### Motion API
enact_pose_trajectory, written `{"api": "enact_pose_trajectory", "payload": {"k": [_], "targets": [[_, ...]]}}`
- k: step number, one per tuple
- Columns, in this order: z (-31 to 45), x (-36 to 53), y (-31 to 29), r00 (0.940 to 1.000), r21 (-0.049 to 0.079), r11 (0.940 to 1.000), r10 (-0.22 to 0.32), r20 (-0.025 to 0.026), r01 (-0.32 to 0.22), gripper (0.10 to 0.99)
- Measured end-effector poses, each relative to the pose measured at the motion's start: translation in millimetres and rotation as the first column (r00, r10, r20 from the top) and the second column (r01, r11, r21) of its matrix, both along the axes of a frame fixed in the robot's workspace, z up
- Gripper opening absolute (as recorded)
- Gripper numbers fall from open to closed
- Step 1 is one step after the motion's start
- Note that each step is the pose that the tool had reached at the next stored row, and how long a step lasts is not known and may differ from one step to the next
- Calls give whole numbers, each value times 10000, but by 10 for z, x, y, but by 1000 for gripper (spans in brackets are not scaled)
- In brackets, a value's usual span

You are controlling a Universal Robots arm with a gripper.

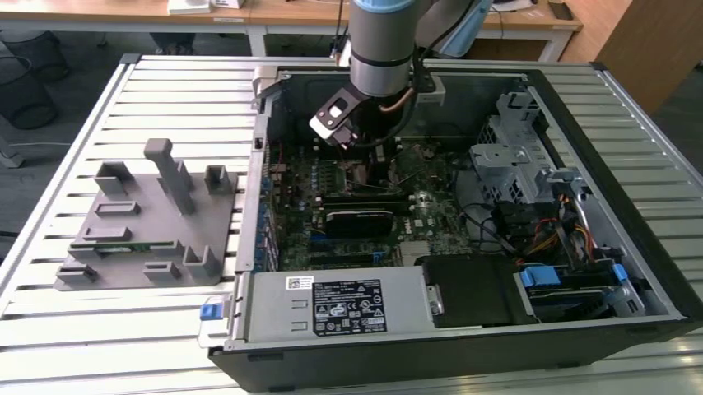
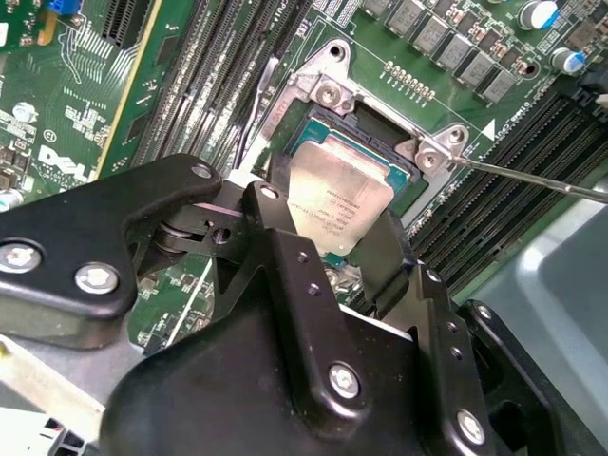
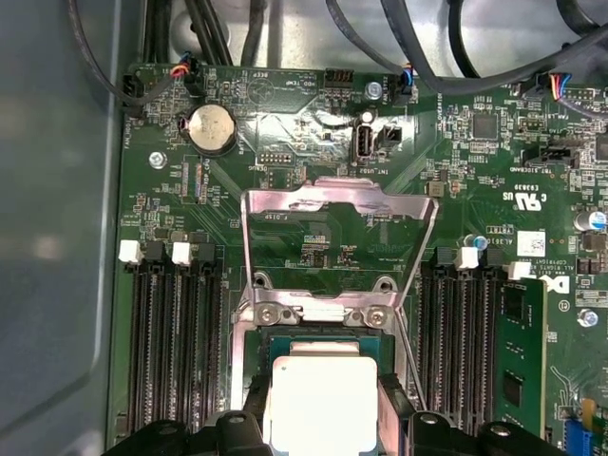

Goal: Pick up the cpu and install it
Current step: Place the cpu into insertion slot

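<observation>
Cpu sits low over the open socket with its pale metal top facing up, clamped by the gripper, whose two black fingers press on opposite edges of it in both wrist views. Holding it by the edges likely keeps the underside contacts untouched and leaves the corners free to line up with the socket; it looks level and roughly square to the opening, though I cannot tell whether its underside already rests in the socket. Just past it the metal hold-down frame is swung up on its hinge and the thin locking lever stands released to one side, which is why the socket lies bare. Rows of black memory slots flank the socket on both sides, one of them holding a green memory stick, and a coin battery lies further up the motherboard. In the exterior view the arm reaches straight down into the computer case, laid on its side with the panel off, probably so the board faces up. The case rests on a slatted counter, and a grey parts holder stands beside the case on the exterior view's left.
</observation>
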State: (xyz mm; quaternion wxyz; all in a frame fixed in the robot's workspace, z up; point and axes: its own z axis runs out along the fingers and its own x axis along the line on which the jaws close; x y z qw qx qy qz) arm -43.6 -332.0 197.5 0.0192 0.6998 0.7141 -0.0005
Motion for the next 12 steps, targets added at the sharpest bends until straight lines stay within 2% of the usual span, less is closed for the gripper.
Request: {"api": "enact_pose_trajectory", "payload": {"k": [12], "targets": [[-38,0,4,10000,1,10000,-14,-1,14,529]]}}
